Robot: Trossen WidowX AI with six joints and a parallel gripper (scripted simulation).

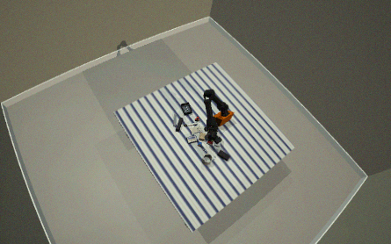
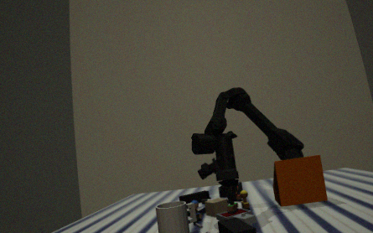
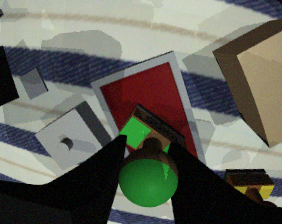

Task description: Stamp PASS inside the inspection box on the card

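Note:
The green-knobbed stamp has a brown base with a green patch. My gripper is shut on it, with a black finger on each side. The base is over the near part of the red ink pad, which has a grey rim; I cannot tell whether they touch. The stamp's printing face and any lettering are hidden. A yellow-marked stamp stands to the right in the wrist view. The inspection card and its box cannot be made out for certain.
A grey block with a dark notch lies left of the pad, and a tan box right of it. A mug and a black block are nearby. An orange box stands by the arm's base.

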